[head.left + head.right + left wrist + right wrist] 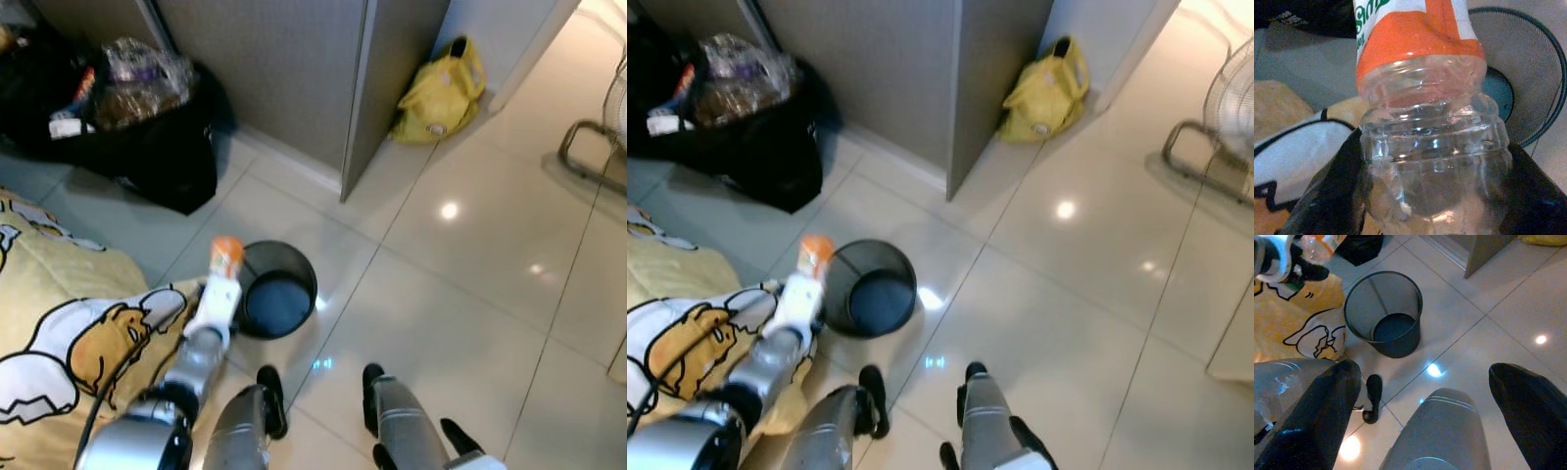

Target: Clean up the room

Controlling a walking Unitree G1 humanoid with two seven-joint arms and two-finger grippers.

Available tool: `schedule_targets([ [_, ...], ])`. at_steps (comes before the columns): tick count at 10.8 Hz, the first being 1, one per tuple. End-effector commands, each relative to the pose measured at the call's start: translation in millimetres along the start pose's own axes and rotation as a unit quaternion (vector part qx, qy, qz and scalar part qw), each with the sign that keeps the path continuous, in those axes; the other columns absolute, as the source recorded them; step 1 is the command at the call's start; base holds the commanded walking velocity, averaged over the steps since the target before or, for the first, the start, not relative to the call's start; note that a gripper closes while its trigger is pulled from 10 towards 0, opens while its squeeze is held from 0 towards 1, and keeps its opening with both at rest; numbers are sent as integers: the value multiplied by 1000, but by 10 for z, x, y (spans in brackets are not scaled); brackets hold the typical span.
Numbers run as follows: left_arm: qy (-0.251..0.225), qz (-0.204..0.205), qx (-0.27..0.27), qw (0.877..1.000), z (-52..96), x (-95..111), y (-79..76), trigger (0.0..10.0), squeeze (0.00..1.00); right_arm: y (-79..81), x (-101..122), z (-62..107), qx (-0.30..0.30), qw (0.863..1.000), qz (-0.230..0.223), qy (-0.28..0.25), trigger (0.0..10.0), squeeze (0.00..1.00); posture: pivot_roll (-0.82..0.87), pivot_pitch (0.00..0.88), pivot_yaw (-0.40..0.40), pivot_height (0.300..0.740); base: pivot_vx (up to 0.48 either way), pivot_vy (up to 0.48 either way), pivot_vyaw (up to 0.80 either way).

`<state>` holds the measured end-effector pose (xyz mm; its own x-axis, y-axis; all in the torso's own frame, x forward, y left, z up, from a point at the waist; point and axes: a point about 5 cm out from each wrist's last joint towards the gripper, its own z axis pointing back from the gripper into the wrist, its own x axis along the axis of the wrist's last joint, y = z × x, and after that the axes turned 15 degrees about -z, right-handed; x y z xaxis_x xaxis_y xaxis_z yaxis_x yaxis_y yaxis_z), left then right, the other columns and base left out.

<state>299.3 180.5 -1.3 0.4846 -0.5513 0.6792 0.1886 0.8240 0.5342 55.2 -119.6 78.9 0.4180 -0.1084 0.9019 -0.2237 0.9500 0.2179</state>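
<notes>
One plastic bottle (225,262) with an orange label is being held in the left gripper (217,294), whose fingers are clamped on its clear body. The bottle is hanging just beside the rim of the black mesh wastebasket (277,289), which is standing on the tiled floor (470,274) next to the yellow cartoon blanket (69,333). The right gripper (1422,391) is waiting high over the floor, fingers apart.

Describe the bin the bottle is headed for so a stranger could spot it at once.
Start at the yellow cartoon blanket on the robot's left. At its edge on the white tiled floor stands a round black mesh wastebasket. Unlike the bulging black rubbish bag by the wall, it is rigid and see-through.
</notes>
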Motion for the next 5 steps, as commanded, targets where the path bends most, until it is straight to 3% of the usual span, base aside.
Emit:
schedule_targets([
  [1, -5, 11, -6, 1000, 9, -16, -17, 10000, 1000, 54, -7, 63, -5, 1000, -6, 13, 10000, 0, -357, 453, 74, 727, 0, 0, 0],
  [3, -29, 2, -21, 999, -2, 78, -39, 10000, 1000, 133, -20, 84, -7, 1000, -13, 16, 10000, 0, -353, 467, 96, 727, 0, 0, 0],
  [5, -21, 7, -7, 1000, -4, 52, 0, 10000, 1000, 165, -28, 83, -6, 1000, -16, 16, 10000, 0, -351, 472, 102, 727, 0, 0, 0],
])
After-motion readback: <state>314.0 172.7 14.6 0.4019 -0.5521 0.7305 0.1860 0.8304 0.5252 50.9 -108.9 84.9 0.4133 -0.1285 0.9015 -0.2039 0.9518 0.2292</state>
